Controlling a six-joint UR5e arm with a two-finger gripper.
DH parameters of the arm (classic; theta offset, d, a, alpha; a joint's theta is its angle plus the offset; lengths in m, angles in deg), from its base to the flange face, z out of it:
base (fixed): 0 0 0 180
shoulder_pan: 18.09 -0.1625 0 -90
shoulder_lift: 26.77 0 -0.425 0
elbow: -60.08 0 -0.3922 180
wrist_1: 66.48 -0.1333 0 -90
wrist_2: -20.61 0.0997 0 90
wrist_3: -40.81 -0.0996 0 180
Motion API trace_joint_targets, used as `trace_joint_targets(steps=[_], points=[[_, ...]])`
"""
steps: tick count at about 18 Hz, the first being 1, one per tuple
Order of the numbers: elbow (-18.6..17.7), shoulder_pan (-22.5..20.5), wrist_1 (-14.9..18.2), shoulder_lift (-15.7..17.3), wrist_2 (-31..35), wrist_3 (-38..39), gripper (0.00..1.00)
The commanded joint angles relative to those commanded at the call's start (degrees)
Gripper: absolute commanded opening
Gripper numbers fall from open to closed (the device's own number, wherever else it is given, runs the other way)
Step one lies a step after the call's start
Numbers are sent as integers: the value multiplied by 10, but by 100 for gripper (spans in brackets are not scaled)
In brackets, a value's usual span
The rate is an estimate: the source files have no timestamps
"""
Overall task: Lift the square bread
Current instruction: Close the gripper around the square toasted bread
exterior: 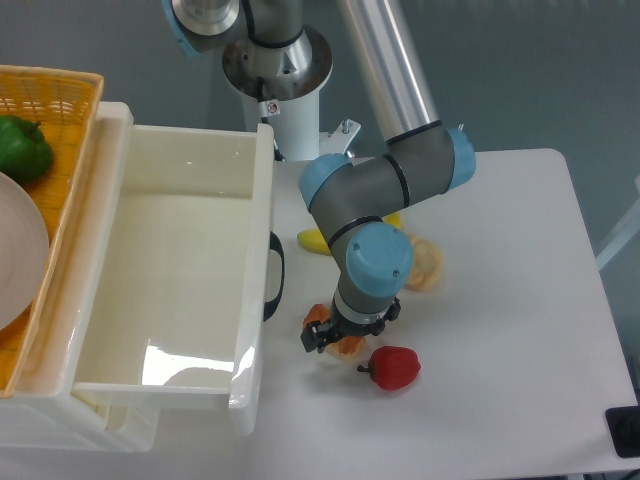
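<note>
At the upper left of the frame a green pepper [22, 146] lies in an orange basket [70, 90], beside a big white tub [180, 290]. Near the lower middle, the gripper [335, 342] stands over the square bread [347, 347] on the white table [510, 330] (whether its fingers grip the bread, I cannot tell). Just right lies a red pepper [393, 367]; above, a pale bun [424, 265].
</note>
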Motion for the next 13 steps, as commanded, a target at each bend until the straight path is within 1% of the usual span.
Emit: trace_joint_targets(steps=[13], points=[[-5, 5, 1, -12, 3, 1, 100]])
